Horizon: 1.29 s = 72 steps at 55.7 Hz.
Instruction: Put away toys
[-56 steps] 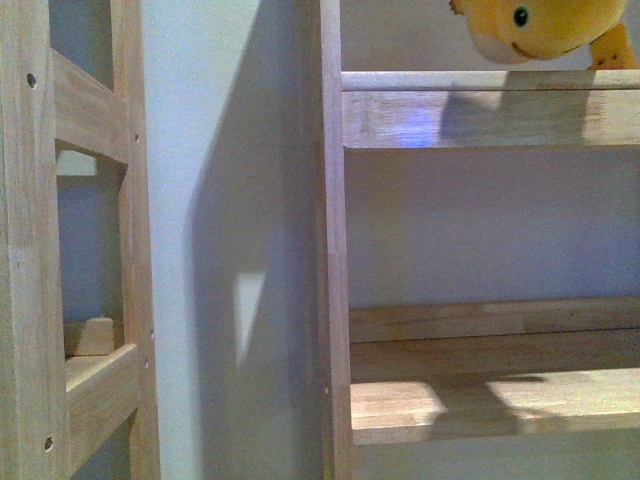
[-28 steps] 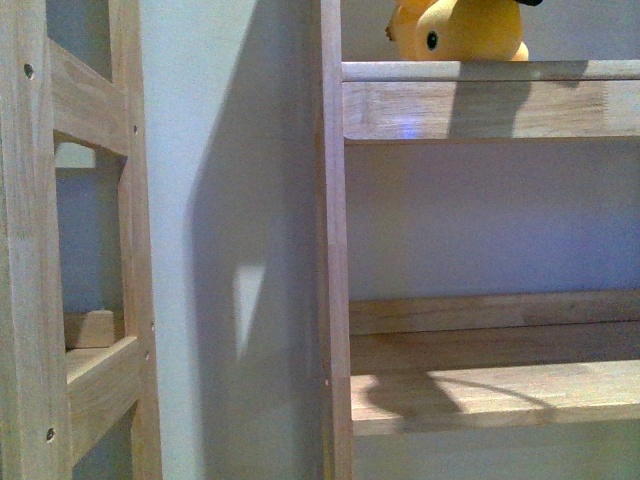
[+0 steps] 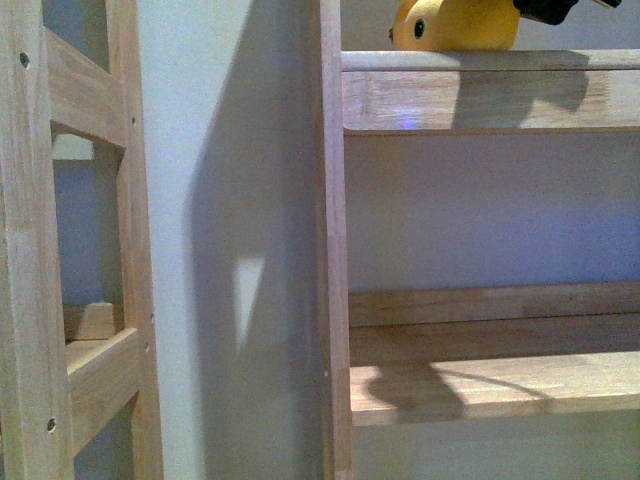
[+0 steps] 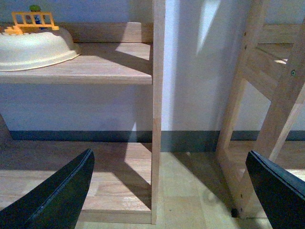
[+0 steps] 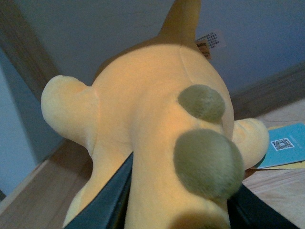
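Well, the right gripper (image 5: 176,210) clamps the yellow plush toy (image 3: 455,25) near the upper shelf's (image 3: 480,100) front edge; released there, it might tumble. Left gripper (image 4: 169,191) hangs wide open.

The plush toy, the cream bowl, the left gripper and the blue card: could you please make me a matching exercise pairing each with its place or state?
Things:
1. plush toy
2. cream bowl
3. left gripper
4. blue card

Places or states:
A. open, holding nothing
B. lying flat on the shelf board behind the toy
C. upside down on a shelf
D. on the upper shelf, clamped between dark fingers

Pairs: 1-D, 2-C, 3-A, 4-B
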### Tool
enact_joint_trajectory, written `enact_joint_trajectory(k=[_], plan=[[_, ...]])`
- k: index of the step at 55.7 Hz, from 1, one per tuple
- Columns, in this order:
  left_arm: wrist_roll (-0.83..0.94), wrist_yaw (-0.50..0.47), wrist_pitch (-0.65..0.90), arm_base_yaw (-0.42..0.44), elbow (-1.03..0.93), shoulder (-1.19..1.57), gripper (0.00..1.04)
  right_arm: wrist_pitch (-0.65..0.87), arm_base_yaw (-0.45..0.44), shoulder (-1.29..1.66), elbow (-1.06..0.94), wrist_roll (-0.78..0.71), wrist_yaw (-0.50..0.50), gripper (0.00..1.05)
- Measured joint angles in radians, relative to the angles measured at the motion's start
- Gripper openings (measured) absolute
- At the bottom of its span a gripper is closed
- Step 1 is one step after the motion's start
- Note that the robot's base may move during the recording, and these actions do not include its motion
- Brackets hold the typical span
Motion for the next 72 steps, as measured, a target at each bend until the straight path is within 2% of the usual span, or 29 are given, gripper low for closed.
enact_joint_trajectory(k=[10, 17, 33, 39, 47, 57, 62, 72], plan=[[0.000, 0.000, 0.000, 0.000, 0.000, 0.000, 0.98, 0.003, -0.004, 0.000, -0.007, -0.007, 0.002, 0.76], [0.000, 0.000, 0.000, 0.000, 0.000, 0.000, 0.98, 0.003, -0.007, 0.000, 0.005, -0.026, 0.029, 0.99], [0.000, 0.000, 0.000, 0.000, 0.000, 0.000, 0.98, 0.167, -0.008, -0.060, -0.076, -0.165, 0.098, 0.98], [0.000, 0.000, 0.000, 0.000, 0.000, 0.000, 0.98, 0.310, -0.027, -0.197, -0.230, -0.243, 0.133, 0.98], [0.000, 0.000, 0.000, 0.000, 0.000, 0.000, 0.98, 0.402, -0.065, -0.359, -0.415, -0.274, 0.202, 0.98], [0.000, 0.000, 0.000, 0.000, 0.000, 0.000, 0.98, 0.502, -0.172, -0.628, -0.764, -0.275, 0.257, 0.98], [0.000, 0.000, 0.000, 0.000, 0.000, 0.000, 0.98, 0.526, -0.222, -0.743, -0.925, -0.277, 0.241, 0.98], [0.000, 0.000, 0.000, 0.000, 0.000, 0.000, 0.98, 0.516, -0.286, -0.973, -1.234, -0.290, 0.109, 0.98]])
